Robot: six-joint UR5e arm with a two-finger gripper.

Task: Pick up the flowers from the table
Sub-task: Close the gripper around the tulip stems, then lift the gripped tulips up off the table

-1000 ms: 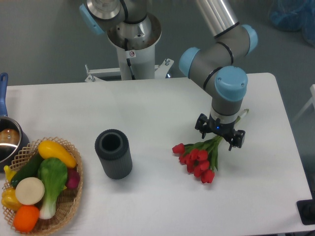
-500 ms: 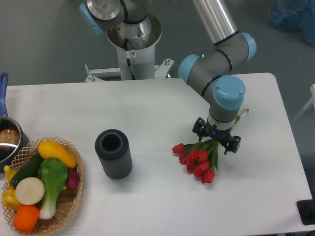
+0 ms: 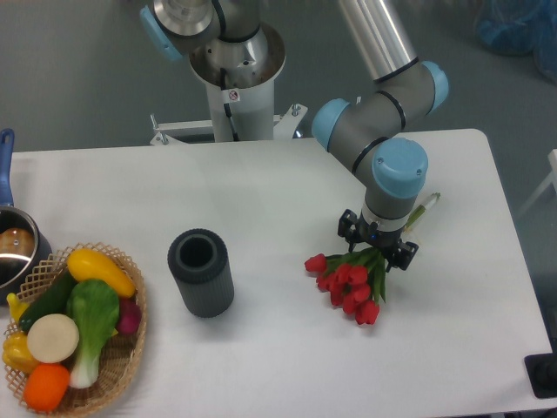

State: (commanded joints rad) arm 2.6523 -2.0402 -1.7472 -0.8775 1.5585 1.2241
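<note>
Flowers (image 3: 350,283) lie flat on the white table (image 3: 261,192), right of centre, red buds pointing near-left, stems running far-right under the wrist. Gripper (image 3: 378,246) sits directly above the leafy stem part, fingers spread either side, not closed on anything. Dark cylinder (image 3: 201,273) stands well apart to the left; produce basket (image 3: 74,326) at near-left edge.

White table (image 3: 261,187) with flowers (image 3: 350,283), dark cylinder (image 3: 201,273), produce basket (image 3: 122,357) and pot (image 3: 15,248) at left.
</note>
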